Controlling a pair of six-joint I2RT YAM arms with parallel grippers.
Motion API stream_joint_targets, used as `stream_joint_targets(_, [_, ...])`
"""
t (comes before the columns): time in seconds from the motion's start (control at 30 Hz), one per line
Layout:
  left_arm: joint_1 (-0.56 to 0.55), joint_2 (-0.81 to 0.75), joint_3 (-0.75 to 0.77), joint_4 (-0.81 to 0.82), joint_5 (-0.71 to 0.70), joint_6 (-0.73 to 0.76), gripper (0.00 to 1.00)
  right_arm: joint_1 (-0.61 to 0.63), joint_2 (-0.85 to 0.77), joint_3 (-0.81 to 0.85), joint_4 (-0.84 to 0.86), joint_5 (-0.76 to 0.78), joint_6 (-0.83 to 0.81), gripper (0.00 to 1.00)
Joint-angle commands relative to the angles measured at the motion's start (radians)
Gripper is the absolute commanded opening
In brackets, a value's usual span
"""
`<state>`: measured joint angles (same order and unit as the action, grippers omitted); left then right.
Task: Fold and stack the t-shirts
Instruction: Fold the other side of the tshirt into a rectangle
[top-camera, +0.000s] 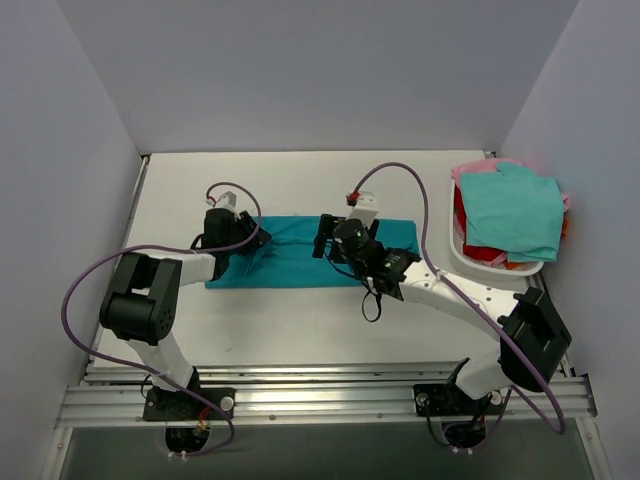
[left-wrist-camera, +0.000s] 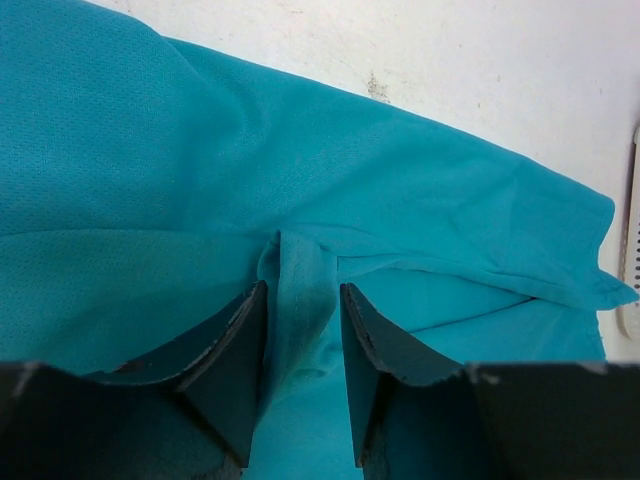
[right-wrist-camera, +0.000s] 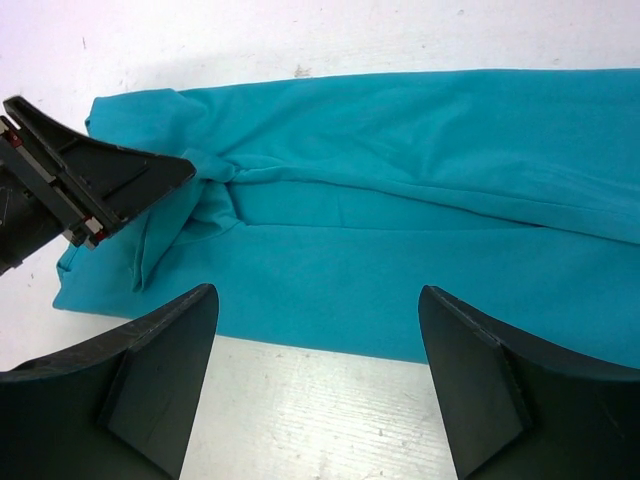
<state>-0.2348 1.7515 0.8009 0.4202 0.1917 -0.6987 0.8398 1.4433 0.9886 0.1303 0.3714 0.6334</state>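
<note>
The deep teal-blue t-shirt (top-camera: 300, 262) lies as a long folded strip across the middle of the table; it also shows in the left wrist view (left-wrist-camera: 200, 200) and the right wrist view (right-wrist-camera: 420, 200). My left gripper (top-camera: 256, 240) is on its left part, shut on a pinched ridge of the cloth (left-wrist-camera: 303, 290). Its fingers (right-wrist-camera: 120, 175) show in the right wrist view, gripping a puckered fold. My right gripper (top-camera: 325, 240) hovers over the middle of the strip, open and empty (right-wrist-camera: 315, 300), its jaws wide over the shirt's near edge.
A white plastic basket (top-camera: 458, 255) stands at the right edge of the table, holding an aqua-green shirt (top-camera: 515, 210) over red (top-camera: 482, 252) and pink (top-camera: 475, 168) ones. Grey walls close in the table on three sides.
</note>
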Motion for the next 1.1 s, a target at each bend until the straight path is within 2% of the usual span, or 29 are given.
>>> stream_joint_targets(0.0, [-0.003, -0.024, -0.011, 0.06, 0.025, 0.016, 0.42, -0.01, -0.032, -0.016, -0.008, 0.04, -0.006, 0.77])
stream_joint_targets(0.2, [-0.003, -0.021, -0.035, 0.061, 0.037, 0.027, 0.24, -0.018, -0.043, -0.025, -0.005, 0.035, -0.006, 0.77])
stream_joint_targets(0.23, [-0.004, -0.023, -0.042, 0.061, 0.037, 0.028, 0.14, -0.022, -0.043, -0.027, -0.004, 0.034, -0.005, 0.77])
stream_joint_targets(0.27, [-0.005, -0.024, -0.046, 0.061, 0.037, 0.03, 0.12, -0.021, -0.043, -0.027, -0.003, 0.034, -0.005, 0.77])
stream_joint_targets(0.5, [-0.055, -0.113, -0.085, -0.043, -0.041, 0.086, 0.11, -0.022, -0.043, -0.03, 0.0, 0.027, -0.001, 0.76])
stream_joint_targets(0.63, [-0.13, -0.207, -0.081, -0.182, -0.185, 0.125, 0.13, -0.022, -0.04, -0.034, 0.003, 0.02, 0.002, 0.76])
stream_joint_targets(0.67, [-0.164, -0.219, -0.081, -0.236, -0.263, 0.126, 0.15, -0.024, -0.038, -0.034, 0.005, 0.02, 0.002, 0.76])
stream_joint_targets(0.77, [-0.213, -0.257, -0.086, -0.306, -0.378, 0.133, 0.2, -0.022, -0.031, -0.033, 0.008, 0.014, 0.003, 0.76])
stream_joint_targets(0.8, [-0.243, -0.265, -0.088, -0.328, -0.409, 0.13, 0.26, -0.021, -0.026, -0.031, 0.008, 0.014, 0.005, 0.76])
stream_joint_targets(0.87, [-0.268, -0.282, -0.091, -0.386, -0.461, 0.12, 0.32, -0.021, -0.02, -0.03, 0.008, 0.011, 0.005, 0.76])
stream_joint_targets(0.9, [-0.29, -0.288, -0.095, -0.402, -0.507, 0.107, 0.46, -0.021, -0.02, -0.03, 0.008, 0.012, 0.006, 0.76])
stream_joint_targets(0.97, [-0.314, -0.303, -0.11, -0.454, -0.547, 0.09, 0.59, -0.021, -0.021, -0.031, 0.008, 0.014, 0.006, 0.76])
stream_joint_targets(1.0, [-0.336, -0.311, -0.118, -0.458, -0.575, 0.073, 0.73, -0.021, -0.023, -0.033, 0.009, 0.015, 0.005, 0.76])
stream_joint_targets(1.07, [-0.356, -0.319, -0.129, -0.48, -0.603, 0.051, 0.81, -0.022, -0.023, -0.033, 0.008, 0.02, 0.006, 0.76])
